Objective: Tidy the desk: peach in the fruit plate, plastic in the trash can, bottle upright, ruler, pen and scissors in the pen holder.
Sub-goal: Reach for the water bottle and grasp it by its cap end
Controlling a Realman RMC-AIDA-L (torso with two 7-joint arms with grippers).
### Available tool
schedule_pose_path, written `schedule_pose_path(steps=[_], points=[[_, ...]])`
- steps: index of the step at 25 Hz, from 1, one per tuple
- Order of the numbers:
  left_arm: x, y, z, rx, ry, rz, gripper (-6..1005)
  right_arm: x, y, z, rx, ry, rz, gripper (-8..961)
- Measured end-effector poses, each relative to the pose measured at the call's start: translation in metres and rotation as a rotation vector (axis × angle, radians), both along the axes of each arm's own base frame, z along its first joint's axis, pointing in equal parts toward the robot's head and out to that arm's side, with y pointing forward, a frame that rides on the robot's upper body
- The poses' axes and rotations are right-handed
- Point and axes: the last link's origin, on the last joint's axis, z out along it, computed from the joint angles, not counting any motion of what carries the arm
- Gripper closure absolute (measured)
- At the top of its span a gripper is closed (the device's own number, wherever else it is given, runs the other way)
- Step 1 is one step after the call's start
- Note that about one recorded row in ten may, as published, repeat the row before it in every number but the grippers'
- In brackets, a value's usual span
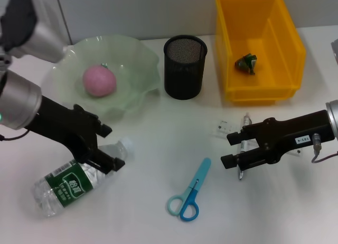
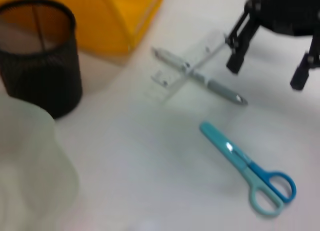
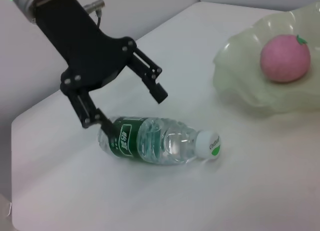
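The pink peach (image 1: 99, 80) rests in the pale green fruit plate (image 1: 138, 56). A clear bottle (image 1: 71, 181) with a green label lies on its side at the front left. My left gripper (image 1: 112, 147) is open, its fingers hovering above the bottle. A grey pen (image 2: 202, 80) lies across a clear ruler (image 2: 186, 66) at the right. My right gripper (image 1: 230, 149) hovers open over the pen's end. Blue scissors (image 1: 189, 194) lie at the front centre. Crumpled green plastic (image 1: 246, 63) sits inside the yellow bin (image 1: 288, 27). The black mesh pen holder (image 1: 185, 67) stands upright.
The pen holder stands between the plate and the yellow bin, all along the back of the white table. The table's left edge (image 3: 30, 116) runs close to the bottle.
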Motion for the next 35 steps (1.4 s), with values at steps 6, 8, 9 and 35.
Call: schedule_pose_path(steps=[6,8,9,35], points=[[0.004,0.000,-0.009,-0.020,0.061,-0.002,139,0.000,0.000,0.001,-0.003,-0.001,-0.009,162],[0.006,0.001,-0.010,-0.017,0.064,-0.007,139,0.000,0.001,0.001,-0.003,-0.001,-0.013,162],[0.009,0.004,-0.012,-0.006,0.063,-0.013,139,0.000,0.001,0.002,-0.004,-0.001,-0.014,162],[0.001,0.014,-0.025,0.034,0.043,0.053,139,-0.007,0.011,0.016,-0.030,-0.073,0.025,161]])
